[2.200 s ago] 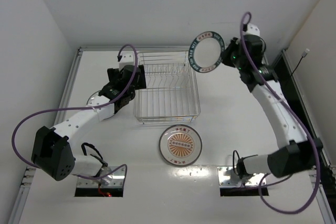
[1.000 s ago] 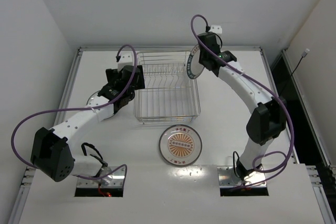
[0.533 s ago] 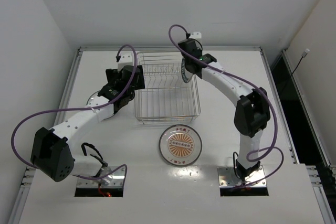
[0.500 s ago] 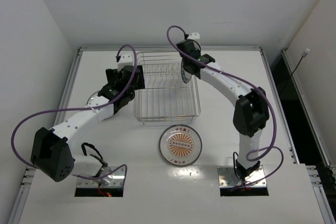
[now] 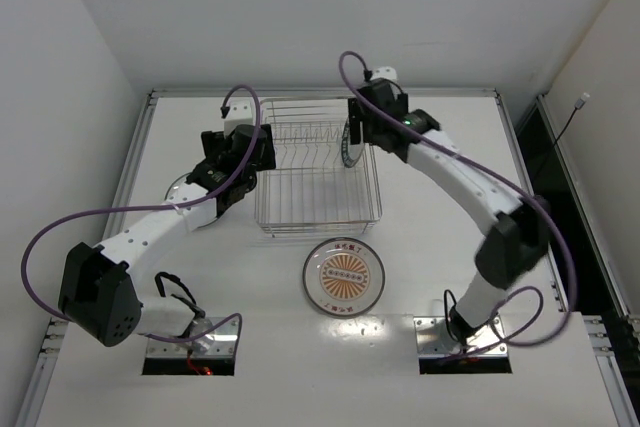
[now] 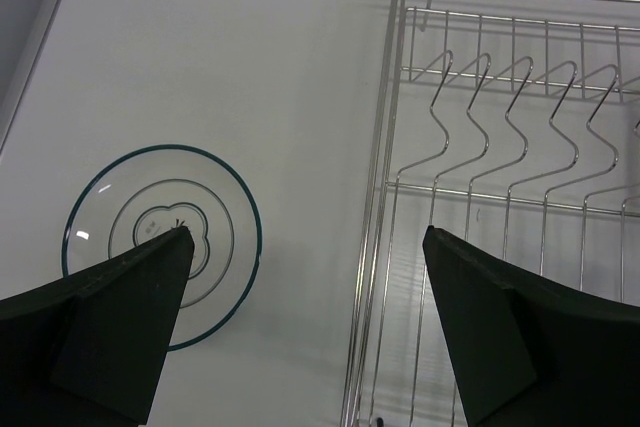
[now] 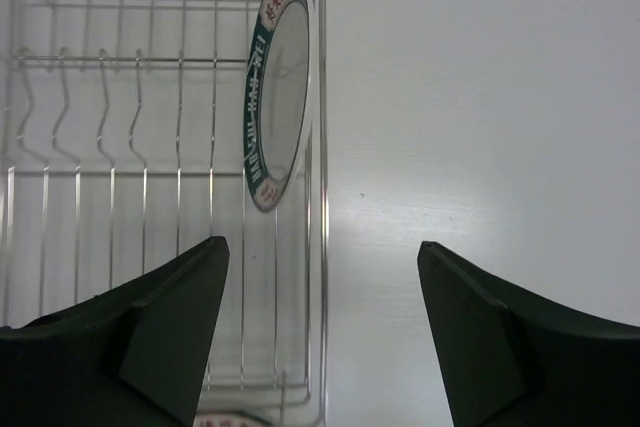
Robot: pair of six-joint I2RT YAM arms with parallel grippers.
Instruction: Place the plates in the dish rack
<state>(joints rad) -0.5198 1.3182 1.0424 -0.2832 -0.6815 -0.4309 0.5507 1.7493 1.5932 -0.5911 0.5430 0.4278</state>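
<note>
The white plate with a dark teal rim band [image 5: 348, 139] [image 7: 276, 87] stands on edge among the tines at the right end of the dish rack [image 5: 318, 222] [image 7: 323, 197]. My right gripper [image 5: 366, 135] [image 7: 320, 245] is open just over the rack's right rim, apart from that plate. The orange-brown patterned plate [image 5: 343, 275] lies flat on the table in front of the rack. My left gripper [image 5: 243, 154] [image 6: 306, 232] hangs open and empty over the rack's left rim [image 6: 385, 147]. A clear plate with a thin teal rim [image 6: 150, 197] [image 5: 180, 187] lies flat to its left.
The white table [image 5: 440, 207] has raised rails along its left and far edges. White walls close in on the left and back. Both arm bases sit at the near edge.
My right gripper carried the teal-rimmed plate left to the rack, opened and let it go. The plate now stands in the rack. The left arm has not moved.
</note>
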